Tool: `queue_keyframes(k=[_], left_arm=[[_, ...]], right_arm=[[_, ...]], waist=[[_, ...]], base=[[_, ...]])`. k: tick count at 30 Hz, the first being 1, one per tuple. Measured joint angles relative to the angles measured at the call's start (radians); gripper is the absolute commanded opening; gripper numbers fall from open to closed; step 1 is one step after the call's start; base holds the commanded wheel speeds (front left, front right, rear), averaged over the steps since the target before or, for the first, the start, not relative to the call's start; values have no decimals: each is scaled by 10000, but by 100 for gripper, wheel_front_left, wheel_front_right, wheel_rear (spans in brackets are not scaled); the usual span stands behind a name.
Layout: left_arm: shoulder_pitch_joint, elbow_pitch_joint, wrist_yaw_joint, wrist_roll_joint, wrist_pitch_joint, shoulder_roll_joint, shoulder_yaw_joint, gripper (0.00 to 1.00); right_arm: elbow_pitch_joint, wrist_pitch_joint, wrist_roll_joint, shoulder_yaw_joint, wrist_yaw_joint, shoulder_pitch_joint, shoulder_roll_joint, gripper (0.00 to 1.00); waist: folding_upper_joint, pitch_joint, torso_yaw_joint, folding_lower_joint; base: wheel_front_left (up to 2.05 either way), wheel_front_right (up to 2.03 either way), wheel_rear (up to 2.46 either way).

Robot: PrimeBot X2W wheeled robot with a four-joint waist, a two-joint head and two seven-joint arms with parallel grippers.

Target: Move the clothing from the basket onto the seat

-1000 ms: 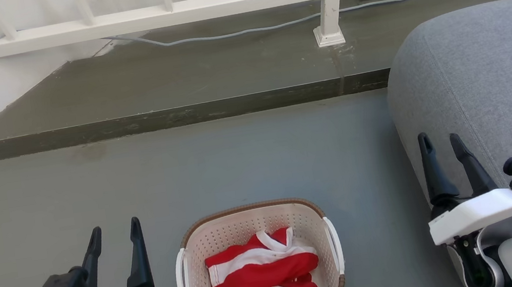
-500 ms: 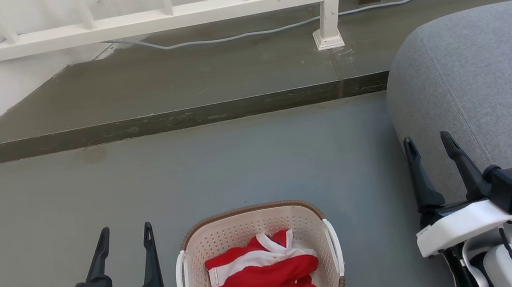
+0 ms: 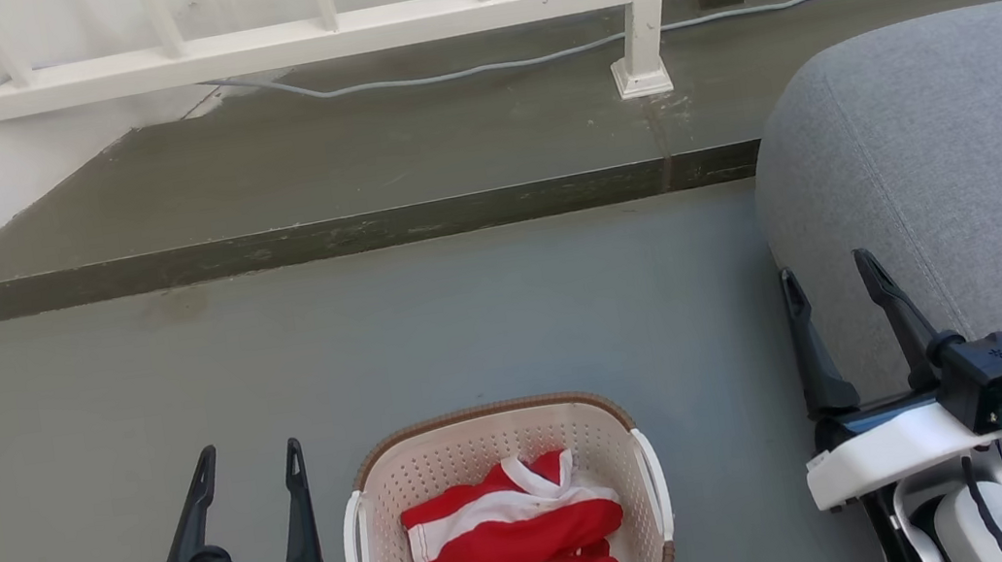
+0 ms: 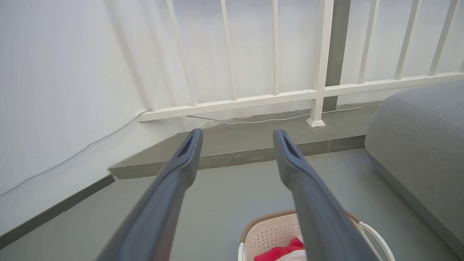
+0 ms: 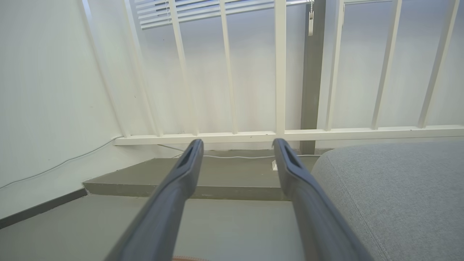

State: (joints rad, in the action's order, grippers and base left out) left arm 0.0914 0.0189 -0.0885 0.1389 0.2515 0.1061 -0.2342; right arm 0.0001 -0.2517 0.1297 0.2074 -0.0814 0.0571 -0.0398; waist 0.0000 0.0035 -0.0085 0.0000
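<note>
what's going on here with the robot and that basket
Nothing is being handled yet. The red clothing lies bunched in the cream basket on the floor, due to go onto the grey seat on the robot's right. The left gripper hangs open beside the basket, and the right gripper hangs open by the seat's edge.

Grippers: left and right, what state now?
Left gripper: jaws open, empty, beside the basket.
Right gripper: jaws open, empty, by the seat.
</note>
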Motion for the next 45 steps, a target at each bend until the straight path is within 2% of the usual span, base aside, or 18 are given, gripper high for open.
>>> queue_keyframes(k=[29,45], left_arm=[[2,65,4,90,0,-19,171,100],[-256,155,238,163,0,13,274,100]], right_arm=[[-8,0,0,-33,-13,89,-2,100],[-326,-2,-4,-226,-100,-208,0,100]], waist=[[0,120,4,0],[0,1213,-73,0]], base=[[0,0,0],[0,0,0]])
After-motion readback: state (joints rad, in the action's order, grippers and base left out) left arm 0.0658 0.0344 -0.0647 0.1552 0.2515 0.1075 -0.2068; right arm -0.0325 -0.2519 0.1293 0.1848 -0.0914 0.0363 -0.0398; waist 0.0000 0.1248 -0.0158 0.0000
